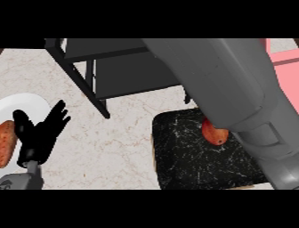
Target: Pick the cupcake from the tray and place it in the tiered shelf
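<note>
Your left hand is resting open at 9 o'clock, fingers up, over the white plate. Your right forearm is hiding its hand, so can't tell there.

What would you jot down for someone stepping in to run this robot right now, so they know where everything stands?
Left hand: open, fingers up, resting at the left over the white plate, which holds a sweet potato.
Right hand: hidden. Only the grey right forearm shows, reaching across the black tray.
A reddish-orange rounded item lies on the tray beside the forearm; I cannot tell that it is the cupcake.
The dark tiered shelf stands behind the tray; nothing shows on it.
Done: nothing placed yet.
Left: grasp the item, lift it, set it in the shelf.
</note>
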